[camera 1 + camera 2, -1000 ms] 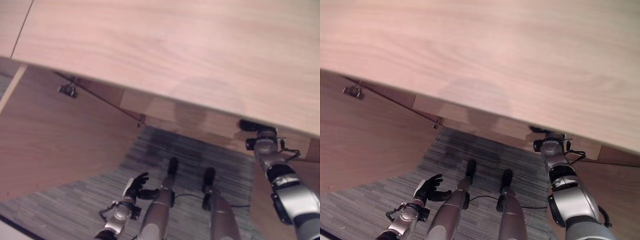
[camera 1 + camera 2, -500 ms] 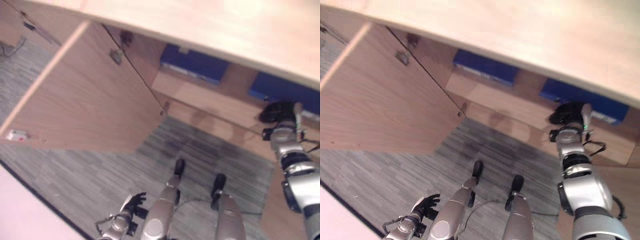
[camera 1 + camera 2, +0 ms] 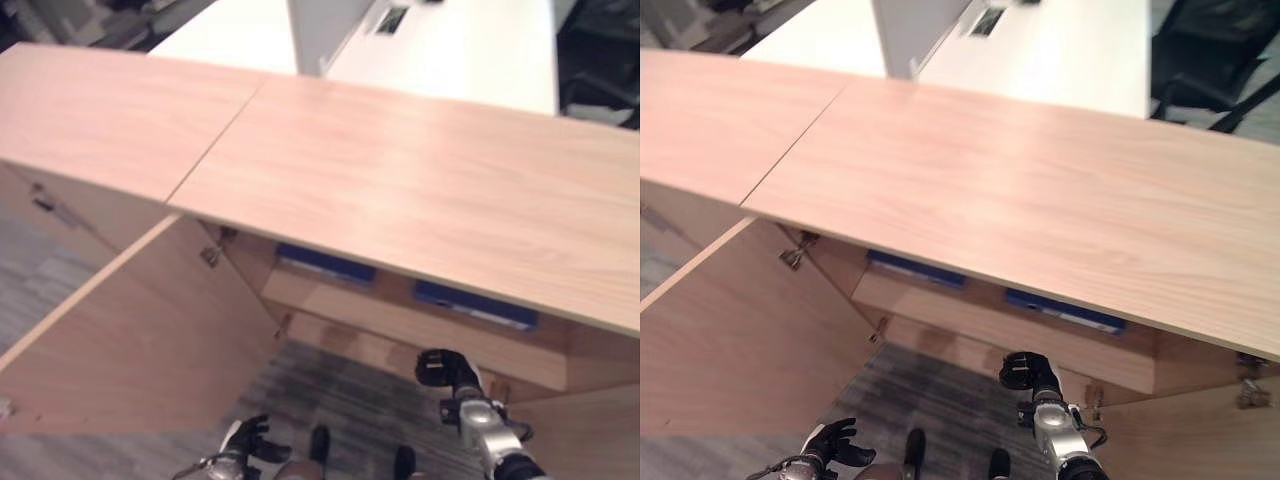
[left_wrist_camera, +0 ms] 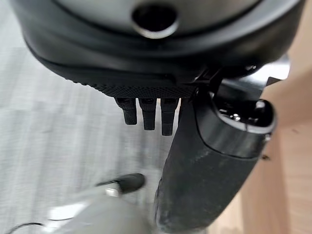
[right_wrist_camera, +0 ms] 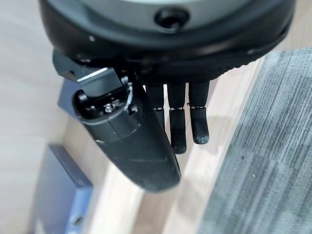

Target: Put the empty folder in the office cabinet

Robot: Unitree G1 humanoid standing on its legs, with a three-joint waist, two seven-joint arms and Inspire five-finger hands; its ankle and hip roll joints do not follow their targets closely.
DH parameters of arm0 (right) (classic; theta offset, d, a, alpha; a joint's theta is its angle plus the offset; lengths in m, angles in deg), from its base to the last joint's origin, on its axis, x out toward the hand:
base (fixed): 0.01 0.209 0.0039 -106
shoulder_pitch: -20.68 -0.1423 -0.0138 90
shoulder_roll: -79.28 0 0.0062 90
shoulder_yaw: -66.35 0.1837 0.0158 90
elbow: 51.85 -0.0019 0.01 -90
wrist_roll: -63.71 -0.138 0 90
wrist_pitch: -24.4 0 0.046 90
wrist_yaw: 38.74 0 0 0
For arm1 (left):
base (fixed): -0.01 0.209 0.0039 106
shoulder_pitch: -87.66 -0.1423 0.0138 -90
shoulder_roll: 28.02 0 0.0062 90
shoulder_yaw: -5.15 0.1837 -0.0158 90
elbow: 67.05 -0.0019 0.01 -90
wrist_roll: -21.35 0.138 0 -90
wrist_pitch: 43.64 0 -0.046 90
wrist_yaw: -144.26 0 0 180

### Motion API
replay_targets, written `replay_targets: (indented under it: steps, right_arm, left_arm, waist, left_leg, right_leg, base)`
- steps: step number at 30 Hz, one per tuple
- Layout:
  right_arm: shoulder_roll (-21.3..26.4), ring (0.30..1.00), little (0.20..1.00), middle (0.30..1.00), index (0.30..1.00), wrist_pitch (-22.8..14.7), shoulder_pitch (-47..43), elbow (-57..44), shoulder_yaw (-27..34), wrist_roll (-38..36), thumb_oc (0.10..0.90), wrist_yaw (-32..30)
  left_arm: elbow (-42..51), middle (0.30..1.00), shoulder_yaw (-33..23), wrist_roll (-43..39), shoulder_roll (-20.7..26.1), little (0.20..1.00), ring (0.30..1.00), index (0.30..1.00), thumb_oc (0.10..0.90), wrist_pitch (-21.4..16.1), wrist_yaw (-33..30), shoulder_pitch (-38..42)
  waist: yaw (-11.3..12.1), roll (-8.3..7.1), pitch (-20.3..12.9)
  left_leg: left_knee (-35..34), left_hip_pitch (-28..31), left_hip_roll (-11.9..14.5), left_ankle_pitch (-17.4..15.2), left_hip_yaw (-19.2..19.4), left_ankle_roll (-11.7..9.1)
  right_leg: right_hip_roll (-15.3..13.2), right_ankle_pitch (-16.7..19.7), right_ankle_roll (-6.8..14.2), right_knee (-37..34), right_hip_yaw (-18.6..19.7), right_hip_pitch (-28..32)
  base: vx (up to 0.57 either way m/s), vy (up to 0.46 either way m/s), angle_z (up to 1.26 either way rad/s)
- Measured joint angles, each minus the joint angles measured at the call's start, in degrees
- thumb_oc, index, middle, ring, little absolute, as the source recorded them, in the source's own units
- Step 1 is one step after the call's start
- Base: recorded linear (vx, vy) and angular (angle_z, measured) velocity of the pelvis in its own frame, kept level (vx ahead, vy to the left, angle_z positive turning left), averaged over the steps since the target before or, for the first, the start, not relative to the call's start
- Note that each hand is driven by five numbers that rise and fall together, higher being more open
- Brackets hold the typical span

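Grey striped carpet [image 3: 330,400] is seen at the near edge of the scene, in front of a long, low office cabinet [image 3: 420,190] with a pale wooden top. At the far side, white desks [image 3: 450,40] are seen beyond the cabinet, and part of a dark chair [image 3: 1215,60] is seen at the far right.

On the left, the cabinet door [image 3: 130,330] is swung wide open toward the near side, with metal hinges [image 3: 212,256] seen where it meets the cabinet body. Near the bottom edge and low on the left, the left hand [image 3: 245,440] is held above the carpet, apart from the door and the cabinet; its fingers [image 4: 146,114] are seen relaxed and spread, with nothing in them.

Inside the cabinet, on a wooden shelf [image 3: 400,320], a blue folder [image 3: 325,264] is seen lying on the left, and a second blue folder [image 3: 475,303] is seen lying to its right, well apart from the first. Which of them is the empty one cannot be told.

Further right, the right hand [image 3: 445,368] is held just in front of the shelf edge, below the second folder. In the right wrist view its fingers [image 5: 178,126] are seen still curled nearly shut, only starting to open, holding nothing, with a blue folder [image 5: 58,195] lying beside them on the wood.
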Motion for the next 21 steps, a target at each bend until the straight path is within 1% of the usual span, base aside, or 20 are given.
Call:
replay_targets:
  steps: [1,3,6,8,10,11,12,13,14,15,16,17,18,19,20,21]
  right_arm:
    - [0.2,0.900,0.900,0.900,0.900,0.1,0.8,-0.4,0.0,0.1,0.800,0.7]
    - [1.8,0.900,0.900,0.900,0.900,0.1,3.2,-2.7,-0.2,1.9,0.800,2.7]
    - [3.5,0.900,0.900,0.900,0.900,0.1,5.1,-2.8,-0.2,4.0,0.800,4.6]
    - [4.5,0.900,0.900,0.900,0.900,0.2,6.5,-1.9,-0.4,4.5,0.800,5.3]
    - [5.3,0.900,0.900,0.900,0.900,0.4,7.3,-1.9,-0.4,4.5,0.800,5.3]
    - [6.1,0.900,0.900,0.900,0.900,0.4,7.5,-1.7,-0.7,4.5,0.800,5.2]
    - [6.6,0.900,0.900,0.900,0.900,0.5,7.6,-1.4,-1.1,4.5,0.800,4.7]
    - [8.0,0.900,0.900,0.900,0.900,0.6,7.3,-1.4,-2.1,4.7,0.800,4.3]
    - [8.4,0.900,0.900,0.900,0.900,0.9,7.2,-1.4,-2.2,5.1,0.800,4.4]
    - [8.4,0.900,0.900,0.900,0.900,1.4,6.8,-1.4,-2.4,5.6,0.800,4.3]
    - [8.1,0.900,0.900,0.900,0.900,1.5,6.6,-1.6,-2.3,5.7,0.800,4.1]
    - [7.9,0.900,0.900,0.900,0.900,1.5,6.7,-1.8,-2.3,6.3,0.800,4.1]
    - [8.2,0.900,0.900,0.900,0.900,1.6,6.3,-1.8,-2.2,6.6,0.800,4.0]
    - [7.7,0.900,0.900,0.900,0.900,1.5,6.2,-1.8,-2.2,6.6,0.800,3.9]
    - [7.7,0.900,0.900,0.900,0.900,1.5,6.2,-1.8,-2.1,6.6,0.800,3.8]
    - [7.8,0.900,0.900,0.900,0.900,1.4,6.3,-1.8,-2.0,6.6,0.800,3.8]
  left_arm:
    - [0.1,0.900,-0.2,-0.1,-0.1,0.900,0.900,0.900,0.800,0.0,0.0,0.1]
    - [0.2,0.900,-1.6,-0.1,-0.8,0.900,0.900,0.900,0.800,-0.2,0.0,0.2]
    - [0.3,0.900,-2.4,-0.1,-2.0,0.900,0.900,0.900,0.800,-0.1,0.4,-1.1]
    - [0.2,0.900,-2.3,-0.3,-2.2,0.900,0.900,0.900,0.800,0.0,0.8,-3.9]
    - [-0.4,0.900,-2.4,-0.5,-2.4,0.900,0.900,0.900,0.800,0.2,0.8,-4.1]
    - [-0.1,0.900,-2.9,-1.5,-3.2,0.900,0.900,0.900,0.800,0.1,0.7,-4.7]
    - [-0.1,0.900,-2.8,-1.5,-3.6,0.900,0.900,0.900,0.800,-0.1,0.3,-4.0]
    - [0.1,0.900,-2.7,-1.4,-4.1,0.900,0.900,0.900,0.800,-0.4,-0.2,-3.0]
    - [0.5,0.900,-2.7,-1.4,-4.4,0.900,0.900,0.900,0.800,-0.4,0.0,-1.8]
    - [0.1,0.900,-2.7,-1.4,-4.6,0.900,0.900,0.900,0.800,-0.3,0.0,-1.1]
    - [-0.4,0.900,-2.7,-1.4,-4.6,0.900,0.900,0.900,0.800,-0.2,0.0,-0.6]
    - [-0.5,0.900,-3.4,-1.4,-4.2,0.900,0.900,0.900,0.800,-0.1,0.0,-0.6]
    - [-0.5,0.900,-3.5,-1.4,-4.3,0.900,0.900,0.900,0.800,-0.2,-0.2,-2.0]
    - [-0.6,0.900,-3.5,-1.4,-4.2,0.900,0.900,0.900,0.800,-0.2,-0.1,-1.9]
    - [-0.7,0.900,-3.4,-1.3,-4.3,0.900,0.900,0.900,0.800,-0.2,-0.1,-2.0]
    - [-0.6,0.900,-3.3,-1.3,-4.5,0.900,0.900,0.900,0.800,-0.2,-0.1,-2.1]
  waist:
    - [-0.6,-0.07,-0.6]
    - [-0.7,0.01,-1.0]
    - [-0.6,0.78,-2.2]
    - [-0.3,2.20,-3.0]
    - [-0.5,3.14,-3.4]
    - [0.4,4.65,-3.4]
    - [1.1,4.89,-3.6]
    - [1.4,5.86,-3.6]
    - [1.2,5.58,-3.3]
    - [2.1,4.44,-2.6]
    - [2.2,2.91,-2.5]
    - [1.4,1.48,-2.4]
    - [1.0,1.85,-2.5]
    - [0.9,1.96,-2.5]
    - [0.4,2.04,-2.5]
    - [0.0,2.11,-2.5]
  left_leg:
    - [0.0,0.0,0.4,-0.1,0.0,-0.2]
    - [0.0,0.9,1.6,-0.6,0.3,-0.8]
    - [-0.1,1.0,2.9,-0.9,0.5,-1.5]
    - [0.0,-0.3,3.8,-0.9,-0.1,-3.0]
    - [-0.2,-1.4,3.9,-0.8,-1.5,-3.5]
    - [1.0,-3.5,4.1,1.6,-1.6,-3.2]
    - [1.8,-5.6,3.7,1.6,-2.6,-4.4]
    - [1.1,-7.7,4.1,1.5,-2.7,-6.1]
    - [0.4,-8.3,4.8,0.9,-1.3,-6.0]
    - [0.4,-8.7,4.8,-0.5,3.2,-5.1]
    - [2.1,-9.2,4.8,-0.9,9.3,-5.4]
    - [6.8,-8.7,6.9,-1.6,15.7,-6.4]
    - [11.3,-3.8,11.8,-2.8,18.4,-8.0]
    - [12.2,-1.9,13.4,-3.5,18.1,-9.0]
    - [12.9,0.3,14.4,-3.7,18.0,-9.4]
    - [12.2,2.2,14.8,-3.7,17.7,-9.4]
  right_leg:
    - [0.4,0.1,-0.2,-0.3,0.2,0.2]
    - [1.5,0.4,-0.5,-0.3,0.7,0.7]
    - [2.8,0.5,-0.8,-0.8,1.2,0.4]
    - [3.7,0.9,-1.4,-0.5,0.4,-0.1]
    - [3.7,0.9,-1.8,-0.8,-1.0,-0.8]
    - [4.8,1.6,-1.3,-0.3,-2.6,-1.1]
    - [4.2,2.0,-2.1,-0.3,-4.2,-2.0]
    - [4.2,2.3,-2.6,-0.3,-6.4,-3.0]
    - [3.6,2.1,-3.4,-0.7,-7.9,-3.8]
    - [1.7,3.8,-4.7,-0.7,-10.8,-4.2]
    - [-0.5,4.2,-4.6,-0.3,-12.3,-4.5]
    - [-3.3,4.4,-4.5,-0.3,-15.5,-4.0]
    - [-5.1,4.9,-3.2,-0.2,-18.7,-2.1]
    - [-5.7,5.2,-2.6,-0.2,-20.4,-1.3]
    - [-6.5,5.4,-1.7,0.2,-21.9,-0.7]
    - [-7.5,5.3,-0.5,1.5,-22.9,-0.7]
  base:
    - [-0.01,-0.062,-0.08]
    - [0.00,-0.053,-0.13]
    - [-0.06,-0.079,-0.14]
    - [-0.10,-0.015,0.06]
    - [-0.24,-0.030,0.45]
    - [-0.31,-0.031,0.55]
    - [-0.24,0.000,0.81]
    - [-0.20,0.032,0.99]
    - [-0.26,0.046,1.00]
    - [-0.23,0.069,0.90]
    - [-0.18,0.081,1.21]
    - [-0.21,0.178,1.69]
    - [-0.17,0.193,1.57]
    - [-0.16,0.240,1.30]
    - [-0.09,0.193,0.84]
    - [-0.08,0.235,0.93]
